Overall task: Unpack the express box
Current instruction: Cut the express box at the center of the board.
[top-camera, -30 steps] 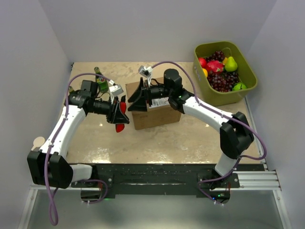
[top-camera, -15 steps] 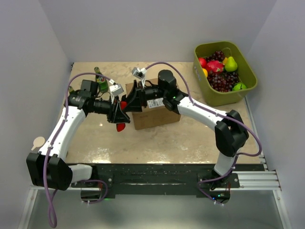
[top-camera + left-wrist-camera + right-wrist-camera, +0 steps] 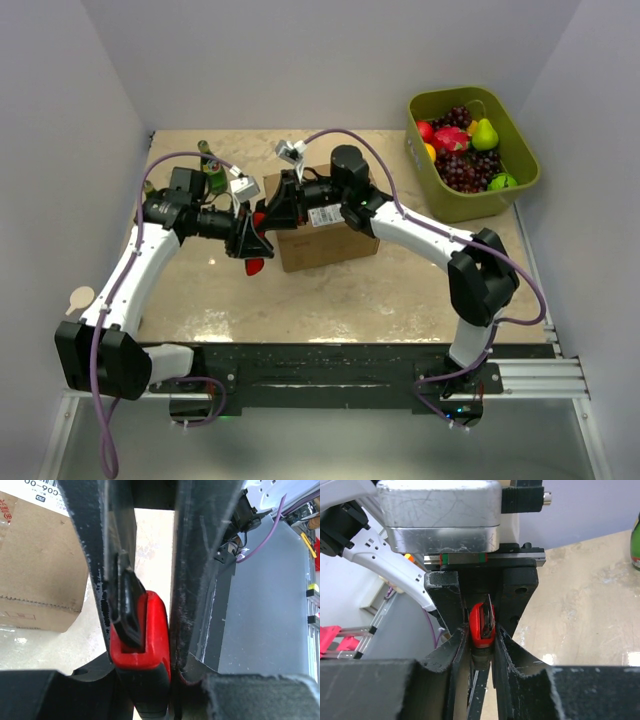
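Left pincer (image 3: 256,240) and right pincer (image 3: 266,214) both clench the red cutter (image 3: 150,630); the express box (image 3: 320,250) lies just to their right, long axis crosswise.

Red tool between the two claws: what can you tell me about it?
The red tool looks like a small plastic box cutter: red body, black slider set in it, thin grey edge at one end. It hangs above the table beside the cardboard box, pinched by the left gripper, with the right gripper closed on its other end.
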`<state>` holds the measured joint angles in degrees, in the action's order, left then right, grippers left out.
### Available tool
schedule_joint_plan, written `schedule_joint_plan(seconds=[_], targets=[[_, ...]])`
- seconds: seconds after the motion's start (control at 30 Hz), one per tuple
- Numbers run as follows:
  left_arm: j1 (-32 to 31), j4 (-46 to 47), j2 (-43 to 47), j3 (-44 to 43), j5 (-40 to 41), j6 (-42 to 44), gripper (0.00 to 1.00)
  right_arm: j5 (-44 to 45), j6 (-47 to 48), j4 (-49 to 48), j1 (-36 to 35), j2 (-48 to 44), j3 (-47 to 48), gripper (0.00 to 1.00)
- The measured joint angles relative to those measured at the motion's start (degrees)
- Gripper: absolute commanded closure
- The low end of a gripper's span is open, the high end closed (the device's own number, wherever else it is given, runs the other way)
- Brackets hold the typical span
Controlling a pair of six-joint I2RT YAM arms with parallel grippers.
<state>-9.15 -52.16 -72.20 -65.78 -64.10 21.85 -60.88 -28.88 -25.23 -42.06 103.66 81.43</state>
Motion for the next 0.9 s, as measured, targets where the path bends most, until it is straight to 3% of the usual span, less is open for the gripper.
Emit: schedule_joint_plan(seconds=[0.03, 0.07, 0.2, 0.23, 0.27, 0.37, 0.6, 0.8, 0.9], targets=[[0.0, 0.0, 0.0, 0.0, 0.0, 0.0, 1.00, 0.0, -0.1, -0.1, 0.0, 0.0, 0.0, 1.00], [0.0, 0.0, 0.0, 0.0, 0.0, 0.0, 0.77, 0.0, -0.1, -0.1, 0.0, 0.0, 0.0, 1.00], [0.0, 0.2, 0.0, 0.0, 0.8, -0.5, 0.42, -0.2, 0.4, 0.1, 0.1, 0.0, 0.0, 1.00], [0.0, 0.6, 0.0, 0.0, 1.3, -1.1, 0.17, -0.1, 0.6, 0.3, 0.1, 0.0, 0.0, 1.00], [0.0, 1.1, 0.0, 0.0, 2.2, -1.9, 0.01, 0.0, 0.7, 0.7, 0.1, -0.1, 0.0, 1.00], [0.0, 5.4, 0.7, 0.8, 5.2, -7.5, 0.00, 3.1, -0.6, 2.0, 1.0, -1.4, -0.9, 1.00], [0.7, 29.4, 9.2, 11.1, 6.9, -29.2, 0.00, 12.8, -4.9, 9.4, 8.5, -7.8, -1.3, 1.00], [1.6, 59.7, 3.0, 15.4, 1.5, -50.7, 0.03, 15.2, -6.9, 9.7, 10.1, -8.4, -0.5, 1.00], [1.3, 75.4, -0.7, 17.5, -1.2, -61.6, 0.10, 15.2, -6.7, 10.7, 9.6, -8.4, -0.5, 1.00]])
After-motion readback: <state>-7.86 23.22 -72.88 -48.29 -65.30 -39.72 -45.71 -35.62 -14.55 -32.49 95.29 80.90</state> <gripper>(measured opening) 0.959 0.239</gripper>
